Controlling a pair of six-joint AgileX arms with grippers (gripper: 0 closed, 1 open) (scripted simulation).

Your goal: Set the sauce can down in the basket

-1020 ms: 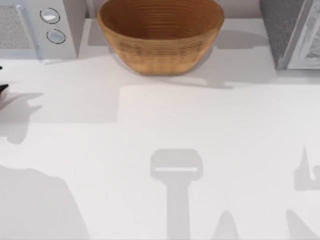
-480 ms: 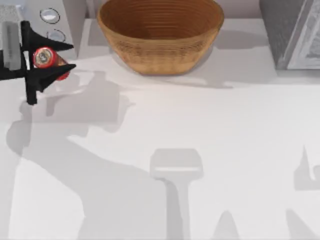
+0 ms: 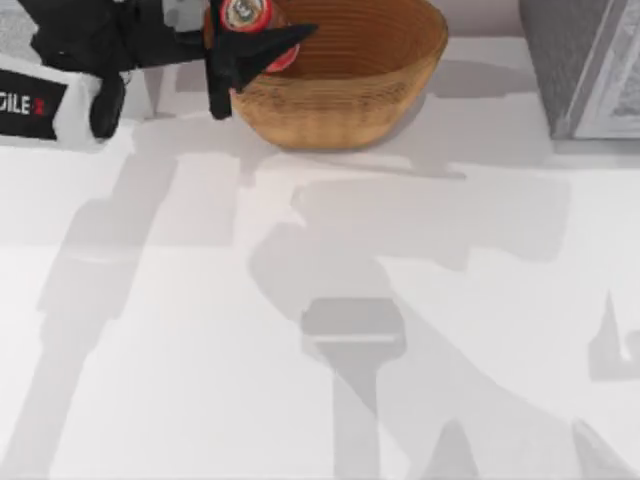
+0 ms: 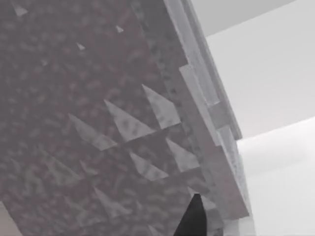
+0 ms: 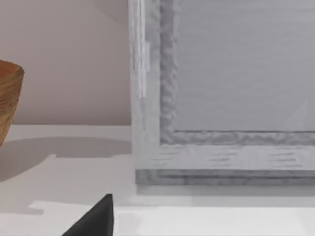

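The sauce can (image 3: 247,14) is up in the air at the basket's (image 3: 370,90) ten o'clock edge, its silver top with the red rim facing up and a bit of red side showing under the dark fingers. The left gripper (image 3: 250,35) is clamped on it, one finger on either side, with the black arm running off toward nine o'clock across the top of the table (image 3: 320,300). Seen from above, the can overlaps the rim and the start of the ribbed inside, so it looks to be just over the edge and not yet above the middle of the bowl; how high it hangs over the wicker I cannot tell. The step in hand is the carry to the basket, close to its end, and the can is not yet set down. The next move, as I judge it, calls for going a little further toward three o'clock so the can clears the rim, then lowering into the bowl and only then letting the fingers part. A grey textured box (image 3: 585,65) stands at the basket's three o'clock. In the right wrist view one dark fingertip (image 5: 96,219) shows low over the table, and I cannot tell how the right gripper's fingers stand.
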